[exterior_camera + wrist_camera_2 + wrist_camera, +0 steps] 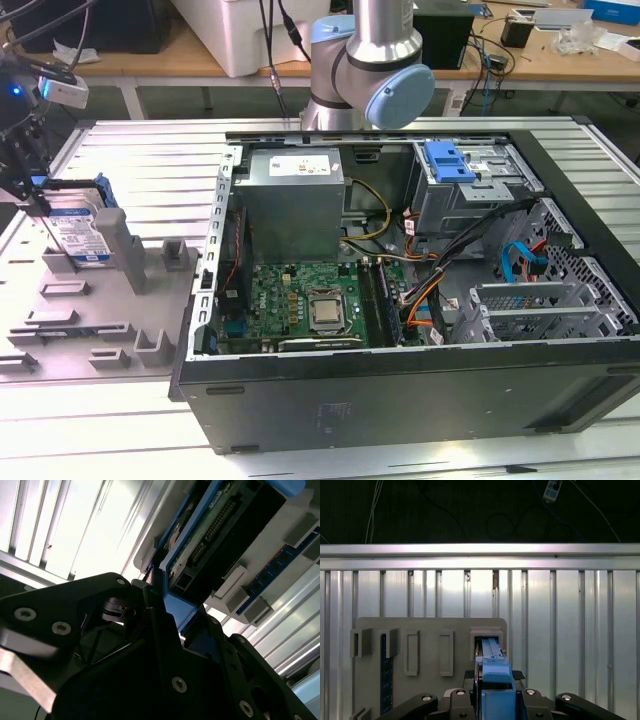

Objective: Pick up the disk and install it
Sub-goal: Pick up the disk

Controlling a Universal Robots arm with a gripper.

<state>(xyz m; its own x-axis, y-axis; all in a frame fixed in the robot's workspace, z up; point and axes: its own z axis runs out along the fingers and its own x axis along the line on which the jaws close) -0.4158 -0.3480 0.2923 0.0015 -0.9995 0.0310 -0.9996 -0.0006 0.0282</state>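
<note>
Liable to swing or slip if raised quickly: held only by the thin upper edge of the bright blue plastic carrier rail framing the flat silver hard drive, the disk [78, 232]. Liable to bind as well, since the lower edge seems to sit among the posts of the grey moulded fixture plate [100, 325], near the slatted aluminium worktop [130, 150] edge at the exterior view's left; a tilted pull could jam it or drag the plate. Farther along, could strike the wall of the open black computer case [400, 400] or snag the loose orange and black cables [445, 285] beside the grey metal drive cage [475, 195].

Silver-and-blue arm [370, 70] based at the worktop's far edge, wrist pointing straight down over the fixture. Black gripper [38, 190] clenched on the rail, grasping the disk from above; seen in the first wrist view closed on both flanks of the blue plastic [492, 672].
</note>
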